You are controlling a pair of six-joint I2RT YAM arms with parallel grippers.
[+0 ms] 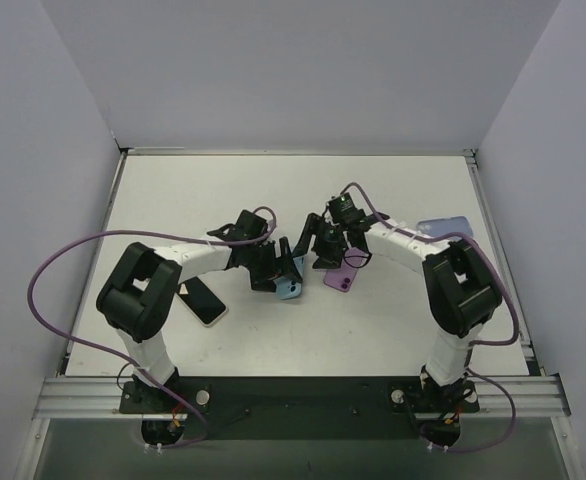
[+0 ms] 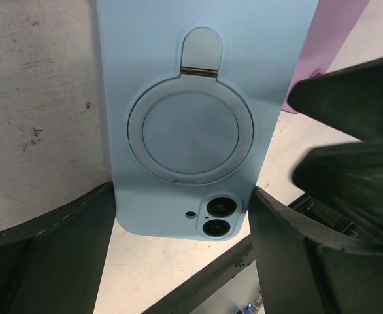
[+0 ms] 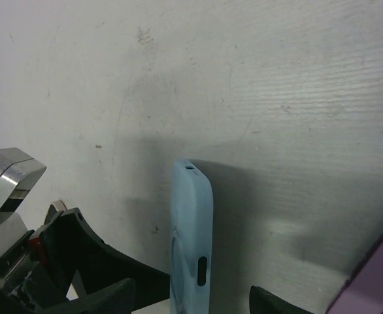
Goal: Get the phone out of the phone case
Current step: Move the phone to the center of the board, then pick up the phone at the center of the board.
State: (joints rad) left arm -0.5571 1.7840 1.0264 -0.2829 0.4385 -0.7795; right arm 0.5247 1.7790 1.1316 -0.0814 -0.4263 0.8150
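Note:
A light blue phone case [image 2: 198, 78] with a round ring stand holds a phone; two camera lenses [image 2: 217, 216] show through its cutout. My left gripper [image 2: 182, 196] is shut on the case's long edges at the camera end and holds it tilted above the table [image 1: 289, 290]. My right gripper [image 3: 191, 297] is open, its fingers [image 3: 100, 294] on either side of the case's other end [image 3: 191, 222] without touching. In the top view the two grippers, left [image 1: 285, 270] and right [image 1: 318, 245], meet at mid-table.
A purple phone or case [image 1: 341, 278] lies just right of the blue one, under my right arm. A lavender case [image 1: 443, 228] lies at the far right. A dark phone-like slab [image 1: 203, 300] lies by my left arm. White walls enclose the table.

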